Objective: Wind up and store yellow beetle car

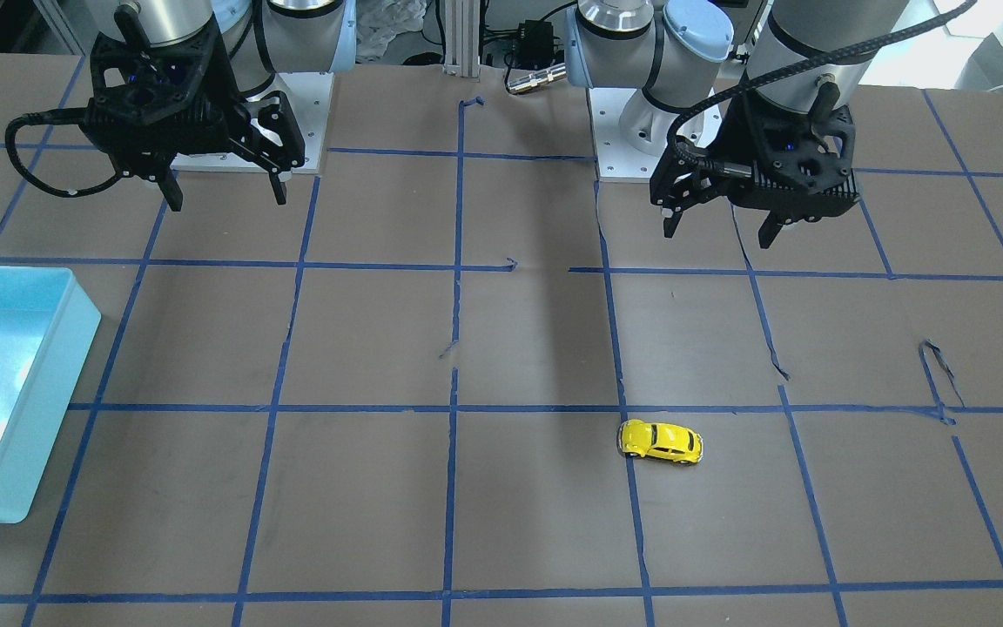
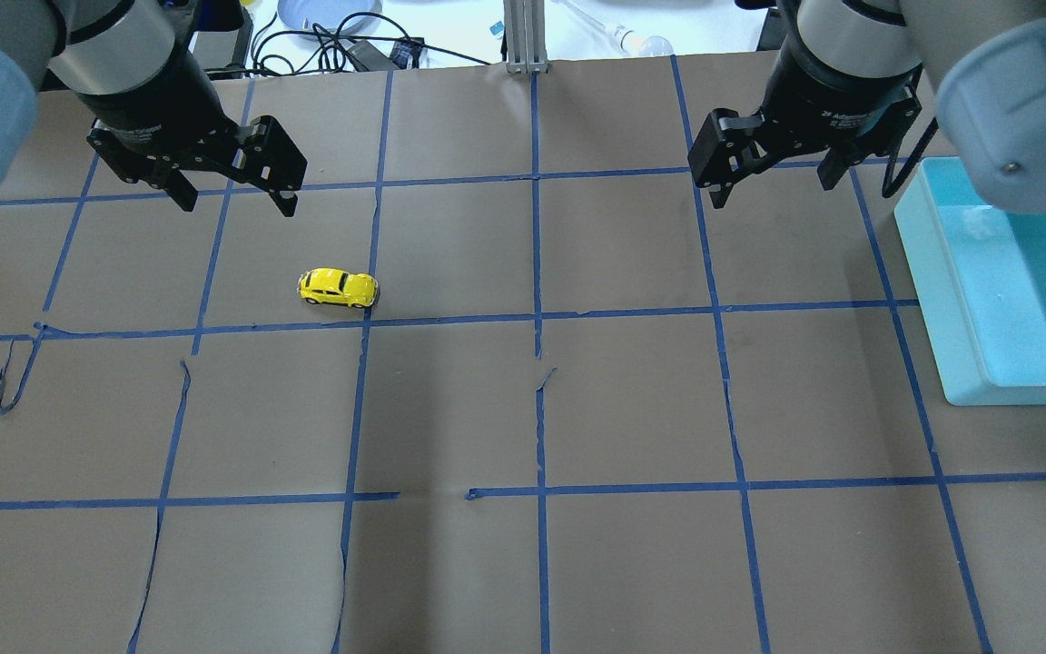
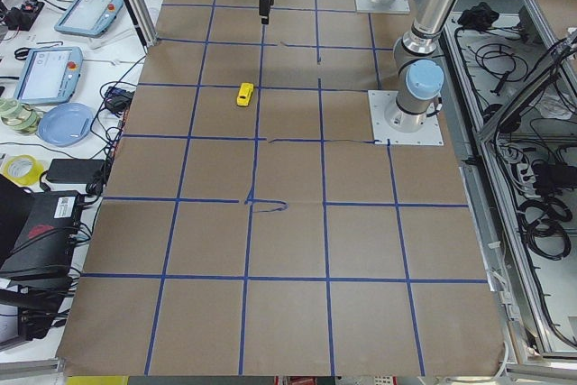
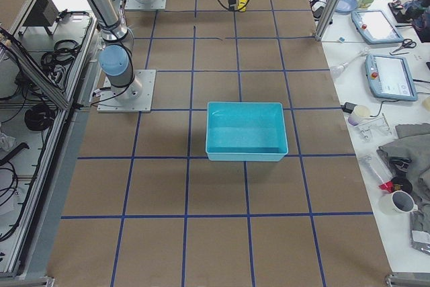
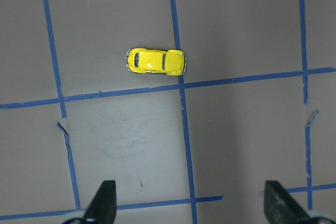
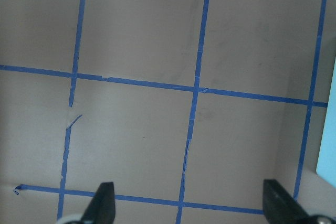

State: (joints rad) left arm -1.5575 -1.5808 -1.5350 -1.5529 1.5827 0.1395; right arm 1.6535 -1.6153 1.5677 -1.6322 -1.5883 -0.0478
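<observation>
Yellow beetle car [image 2: 338, 288] rests on table [image 2: 623, 409] beside blue tape [image 2: 450, 319].

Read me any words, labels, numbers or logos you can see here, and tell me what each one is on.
No text here can be read for certain.
White print on the collar above the right gripper: too blurred to read.
On the yellow beetle car: no lettering visible.
On the blue bin: no label visible.
</observation>
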